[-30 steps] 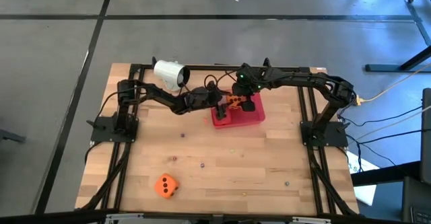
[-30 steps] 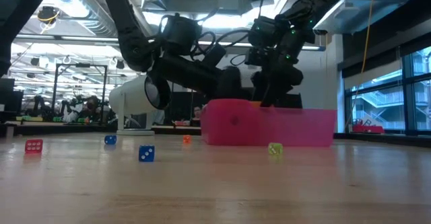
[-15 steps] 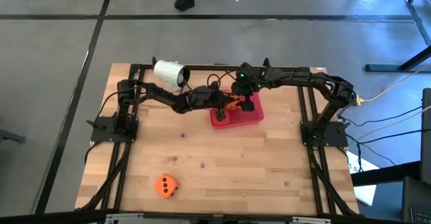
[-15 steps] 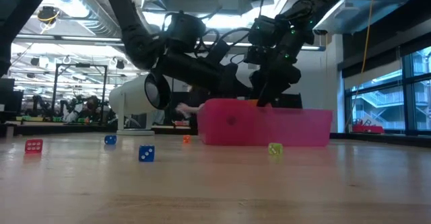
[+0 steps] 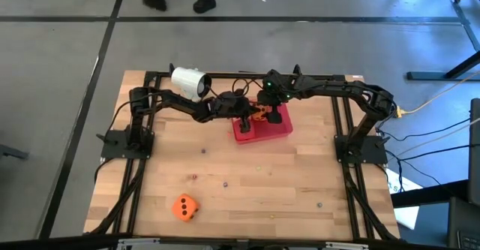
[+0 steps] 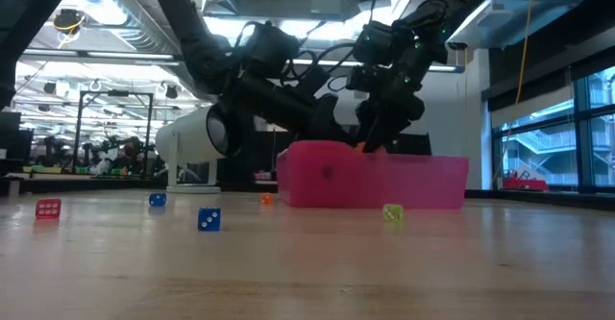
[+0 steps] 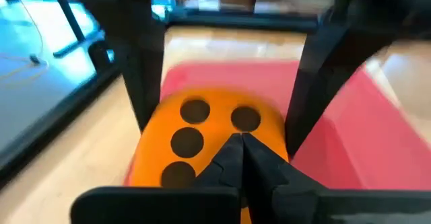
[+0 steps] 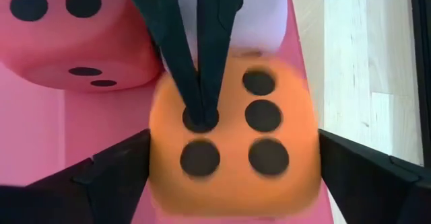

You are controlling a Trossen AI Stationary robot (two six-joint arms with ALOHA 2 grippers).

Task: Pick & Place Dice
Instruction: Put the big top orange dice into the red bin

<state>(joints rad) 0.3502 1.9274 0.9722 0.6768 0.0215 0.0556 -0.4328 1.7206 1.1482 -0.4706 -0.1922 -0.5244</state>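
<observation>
A grey floor with dark seams surrounds the wooden table (image 5: pixel 247 182), and the low view looks across it into a workshop with bright ceiling lights and windows. Both dark arms reach in over the far half of the table and meet above the red tray (image 5: pixel 268 128). A white cylindrical device stands on its base near the far left corner.

The right gripper (image 5: pixel 264 113) hangs over the tray with its fingers (image 8: pixel 111 180) spread wide to either side of an orange die (image 8: pixel 232 140), which sits in the tray beside a red die (image 8: pixel 74 32). The left gripper (image 5: pixel 246 116) is fully closed, its two fingertips pressed together against the top face of that same orange die (image 7: pixel 202 140), gripping nothing.

A second orange die (image 5: pixel 184 206) rests alone near the table's front left edge. Several tiny dice lie scattered across the boards, among them a blue one (image 6: pixel 209 220).
</observation>
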